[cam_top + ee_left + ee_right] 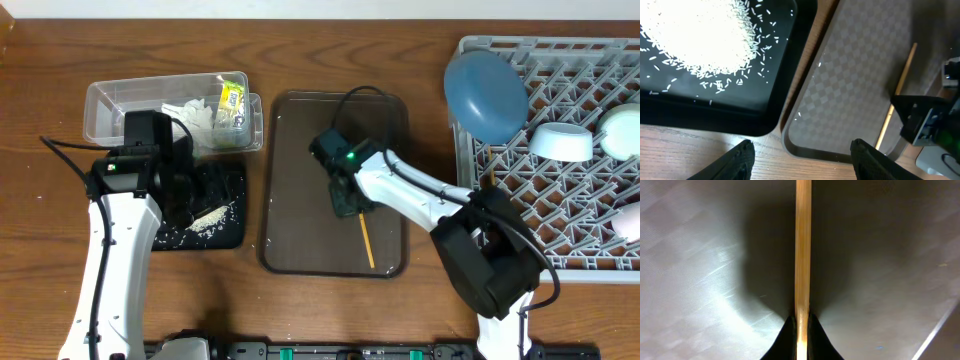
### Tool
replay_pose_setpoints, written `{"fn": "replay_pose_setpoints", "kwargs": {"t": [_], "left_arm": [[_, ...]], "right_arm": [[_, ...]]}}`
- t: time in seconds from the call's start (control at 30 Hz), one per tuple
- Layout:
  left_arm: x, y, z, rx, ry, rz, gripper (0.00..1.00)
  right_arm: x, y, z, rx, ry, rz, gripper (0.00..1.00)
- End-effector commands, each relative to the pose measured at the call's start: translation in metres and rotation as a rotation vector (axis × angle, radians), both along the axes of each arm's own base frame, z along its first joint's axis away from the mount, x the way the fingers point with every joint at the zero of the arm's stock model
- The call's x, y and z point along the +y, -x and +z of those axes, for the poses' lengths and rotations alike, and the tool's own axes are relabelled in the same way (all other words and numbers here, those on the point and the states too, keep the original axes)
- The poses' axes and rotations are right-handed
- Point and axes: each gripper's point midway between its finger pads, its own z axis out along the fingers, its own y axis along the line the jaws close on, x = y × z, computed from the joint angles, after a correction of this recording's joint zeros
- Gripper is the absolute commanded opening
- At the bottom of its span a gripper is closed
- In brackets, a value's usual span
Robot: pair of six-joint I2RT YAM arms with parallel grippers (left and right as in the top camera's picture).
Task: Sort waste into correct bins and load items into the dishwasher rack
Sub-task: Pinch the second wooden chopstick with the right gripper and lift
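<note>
My right gripper (350, 200) is shut on a thin wooden chopstick (367, 243) over the brown serving tray (290, 240). The right wrist view shows the jaws (801, 330) pinching the chopstick (802, 245) just above the tray floor. My left gripper (180, 205) is open and empty (802, 167) over the black tray (232, 232), which holds a heap of rice (700, 35). The clear tub (110, 105) holds white tissue (195, 118) and the green-and-yellow wrapper (232, 100). The grey rack (560, 240) holds the blue plate (485, 95), pale bowl (560, 142), mint-green bowl (622, 130) and pink cup (630, 222).
The brown tray lies between the black tray and the rack. Its rim (805, 145) is close to the black tray's corner (765, 125) in the left wrist view. Loose rice grains lie scattered on the black tray. Bare wooden table shows in front of the trays.
</note>
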Motion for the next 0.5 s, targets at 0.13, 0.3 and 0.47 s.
{"fn": "replay_pose_setpoints", "kwargs": {"t": [0.13,0.3,0.47], "left_arm": [[0.003,0.0,0.002,-0.007,-0.015,0.002,0.65],[0.003,0.0,0.002,-0.007,-0.015,0.002,0.65],[0.003,0.0,0.002,-0.007,-0.014,0.002,0.65]], "right_arm": [[-0.037,-0.018,-0.002,0.032,0.012,-0.026,0.01],[-0.04,-0.027,0.029,0.025,-0.072,0.033,0.01],[-0.056,-0.035,0.086,-0.077,-0.113,0.07,0.01]]}}
